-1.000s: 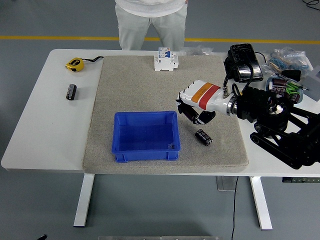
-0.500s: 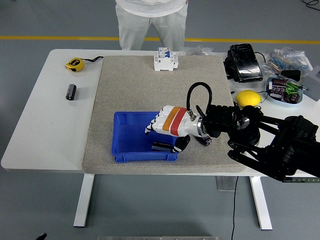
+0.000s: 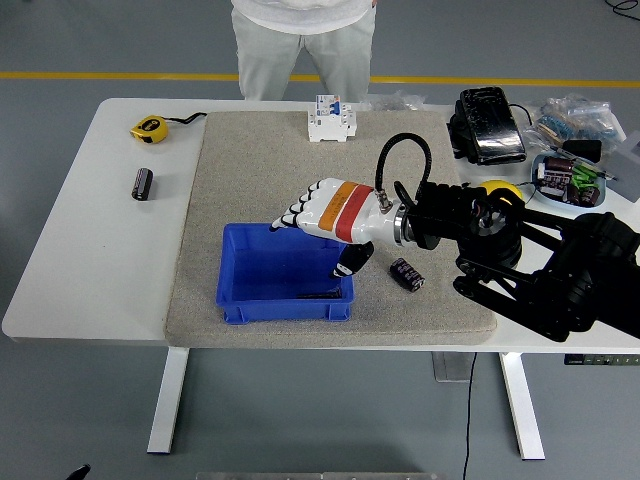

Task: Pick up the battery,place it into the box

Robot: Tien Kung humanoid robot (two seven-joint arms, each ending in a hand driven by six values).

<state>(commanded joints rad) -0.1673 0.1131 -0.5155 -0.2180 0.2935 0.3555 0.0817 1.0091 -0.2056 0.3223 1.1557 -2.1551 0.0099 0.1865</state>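
The blue box (image 3: 240, 262) sits on the grey mat's front part. My right hand (image 3: 322, 232), white with an orange band, hovers over the box's right half, its fingers spread and holding nothing. A dark cylinder that looks like a battery (image 3: 318, 294) lies inside the box against its front wall, partly hidden by the wall. A second black battery (image 3: 406, 273) lies on the mat just right of the box. A third battery (image 3: 143, 183) rests on the bare table at the far left. My left arm is out of view.
A white circuit breaker (image 3: 333, 118) stands at the mat's back edge. A yellow tape measure (image 3: 150, 128) lies at the back left. A black device (image 3: 488, 124), a yellow ball (image 3: 497, 192) and bags of parts (image 3: 574, 172) crowd the right. A person (image 3: 303, 40) stands at the far side.
My right hand swung left from the mat into the box, then rose and opened. A dark battery now lies in the box. The box slid slightly left.
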